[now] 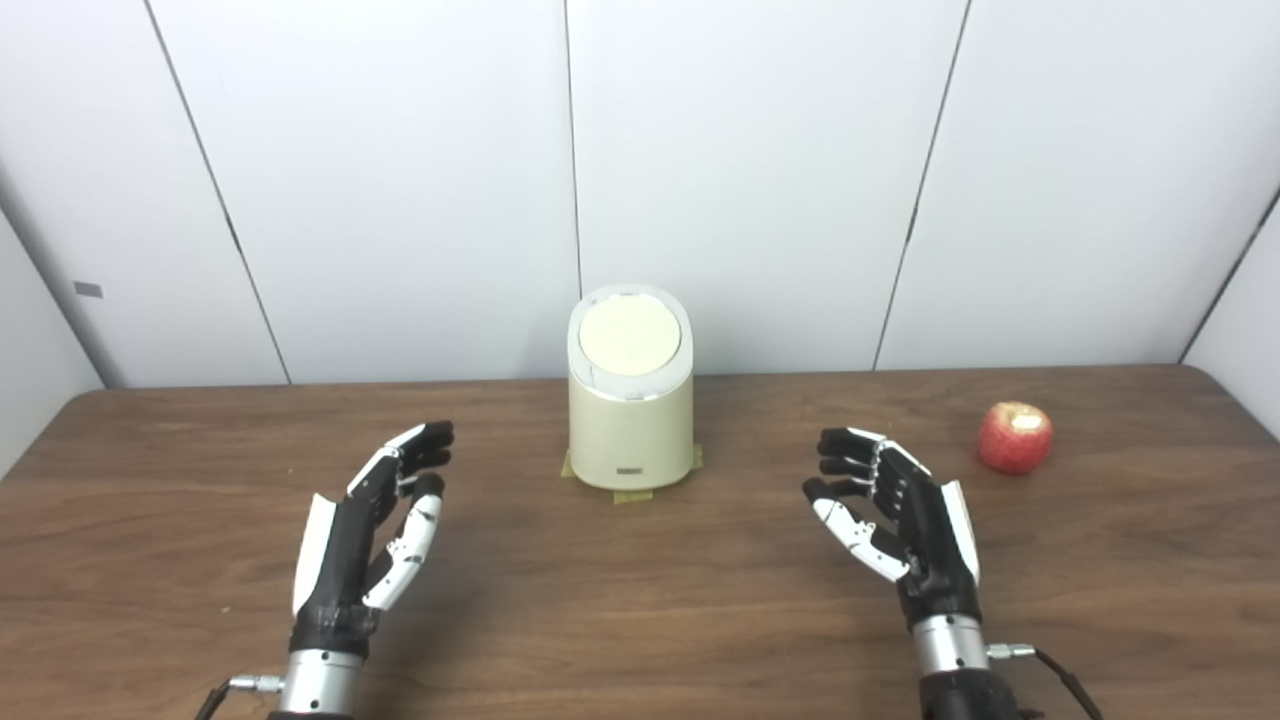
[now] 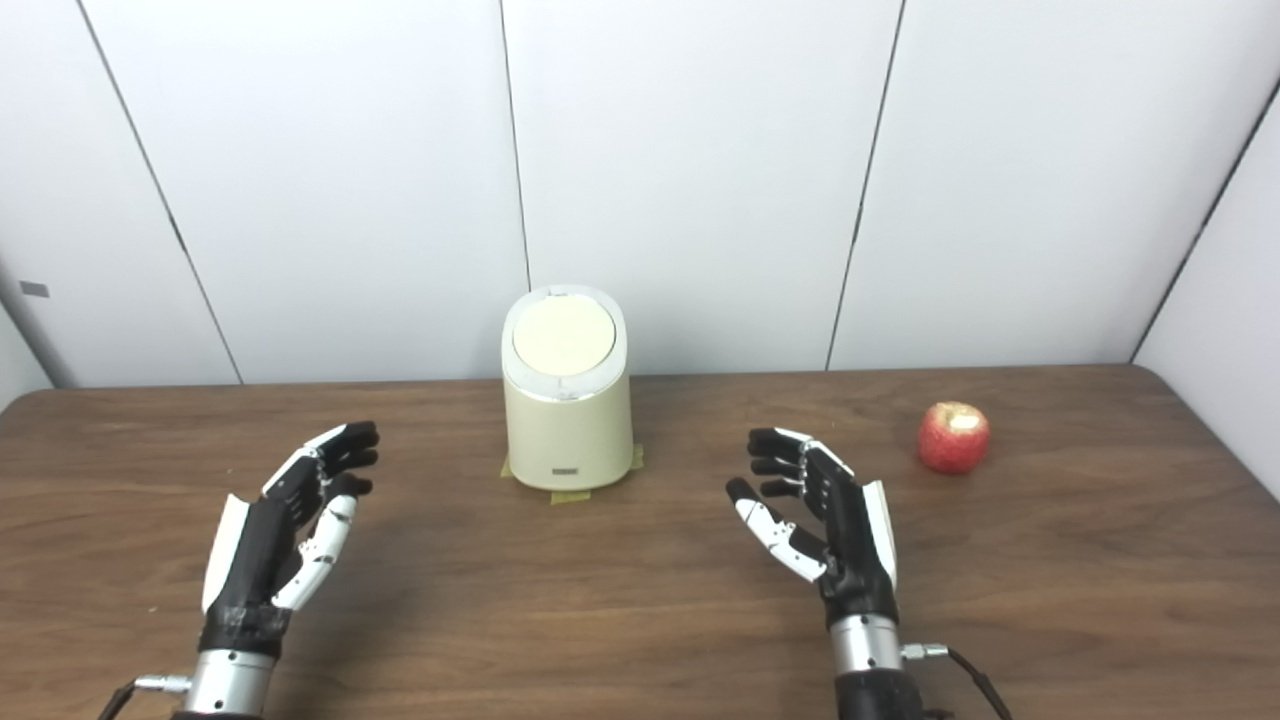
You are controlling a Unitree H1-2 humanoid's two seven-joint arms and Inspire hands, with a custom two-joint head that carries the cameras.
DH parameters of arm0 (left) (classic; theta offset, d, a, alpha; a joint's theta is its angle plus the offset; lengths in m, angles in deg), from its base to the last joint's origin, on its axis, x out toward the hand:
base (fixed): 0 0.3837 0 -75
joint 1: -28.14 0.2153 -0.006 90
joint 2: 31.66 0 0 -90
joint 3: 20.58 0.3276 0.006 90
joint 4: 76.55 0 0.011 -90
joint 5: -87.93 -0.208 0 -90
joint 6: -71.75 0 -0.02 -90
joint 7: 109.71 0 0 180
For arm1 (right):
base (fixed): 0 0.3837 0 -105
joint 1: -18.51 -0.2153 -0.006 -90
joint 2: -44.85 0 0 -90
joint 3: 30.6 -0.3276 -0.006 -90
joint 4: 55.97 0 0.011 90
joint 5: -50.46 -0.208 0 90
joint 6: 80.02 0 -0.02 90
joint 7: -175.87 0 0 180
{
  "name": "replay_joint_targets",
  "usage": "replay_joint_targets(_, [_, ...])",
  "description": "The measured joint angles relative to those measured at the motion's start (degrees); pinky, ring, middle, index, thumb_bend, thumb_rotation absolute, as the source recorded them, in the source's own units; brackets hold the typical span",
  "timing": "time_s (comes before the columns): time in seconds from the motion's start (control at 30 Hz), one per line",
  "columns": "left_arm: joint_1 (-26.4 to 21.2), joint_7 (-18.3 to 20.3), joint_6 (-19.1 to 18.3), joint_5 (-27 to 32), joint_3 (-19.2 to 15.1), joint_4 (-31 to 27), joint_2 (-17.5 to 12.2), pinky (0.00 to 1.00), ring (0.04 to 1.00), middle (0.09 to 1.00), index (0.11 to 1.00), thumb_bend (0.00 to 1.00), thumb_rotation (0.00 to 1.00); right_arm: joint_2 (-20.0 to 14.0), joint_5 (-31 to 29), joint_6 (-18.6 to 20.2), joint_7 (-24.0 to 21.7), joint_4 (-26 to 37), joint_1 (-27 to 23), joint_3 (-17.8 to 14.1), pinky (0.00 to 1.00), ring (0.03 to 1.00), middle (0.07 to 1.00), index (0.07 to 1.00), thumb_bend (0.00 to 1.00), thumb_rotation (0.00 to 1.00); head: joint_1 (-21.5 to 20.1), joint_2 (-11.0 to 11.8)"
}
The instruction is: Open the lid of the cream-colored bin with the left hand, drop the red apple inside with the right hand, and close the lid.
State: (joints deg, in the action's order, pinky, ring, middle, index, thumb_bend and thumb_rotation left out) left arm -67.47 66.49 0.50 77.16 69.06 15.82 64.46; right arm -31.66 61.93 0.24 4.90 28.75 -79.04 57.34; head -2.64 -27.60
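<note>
The cream-colored bin [image 1: 630, 425] stands upright at the back middle of the brown table, its round lid [image 1: 630, 335] down and closed. A red apple [image 1: 1015, 437] sits on the table to the right of the bin, with a pale yellowish patch on top. My left hand [image 1: 375, 525] hovers open over the table left and in front of the bin, palm turned inward. On the other side my right hand [image 1: 895, 515] is open too, between bin and apple but nearer me. Neither hand touches anything.
The wooden table [image 1: 640, 620] runs wide under both hands. White wall panels [image 1: 400, 180] close off the back just behind the bin. Yellow tape tabs [image 1: 632, 495] stick out under the bin's base.
</note>
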Motion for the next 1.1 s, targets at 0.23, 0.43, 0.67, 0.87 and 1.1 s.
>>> replay_joint_targets(0.23, [0.0, 0.0, 0.0, 0.0, 0.0, 0.0, 0.0, 0.68, 0.777, 0.802, 0.796, 0.20, 0.63, 0.0, 0.0, 0.0, 0.0, 0.0, 0.0, 0.0, 0.60, 0.666, 0.684, 0.663, 0.23, 0.27, 0.0, 0.1])
replay_joint_targets(0.43, [0.0, 0.0, 0.0, -0.1, 0.0, 0.0, 0.0, 0.69, 0.779, 0.805, 0.798, 0.20, 0.62, 0.0, 0.0, 0.0, -0.1, 0.0, 0.0, 0.0, 0.60, 0.668, 0.683, 0.662, 0.23, 0.27, 0.0, 0.2])
replay_joint_targets(0.67, [-0.2, -0.3, -0.5, 0.4, -1.1, 0.0, 0.4, 0.70, 0.788, 0.806, 0.795, 0.22, 0.59, 0.0, 0.0, 0.0, 0.0, -0.1, 0.0, 0.0, 0.59, 0.662, 0.684, 0.664, 0.22, 0.28, -0.1, 0.4])
replay_joint_targets(0.87, [-0.5, -0.3, -3.2, 2.9, -2.4, -0.3, 0.9, 0.74, 0.819, 0.824, 0.807, 0.29, 0.59, -0.1, 0.4, -0.1, 0.2, -0.4, -0.2, 0.1, 0.58, 0.657, 0.678, 0.664, 0.23, 0.28, 0.0, 0.6])
replay_joint_targets(1.1, [-5.9, -0.5, -13.1, -1.5, -2.1, -3.7, 2.0, 0.94, 0.977, 0.981, 0.965, 0.34, 0.68, -0.2, 0.3, -0.1, 0.2, -0.4, -0.2, 0.1, 0.59, 0.663, 0.682, 0.664, 0.23, 0.28, -0.3, 0.4])
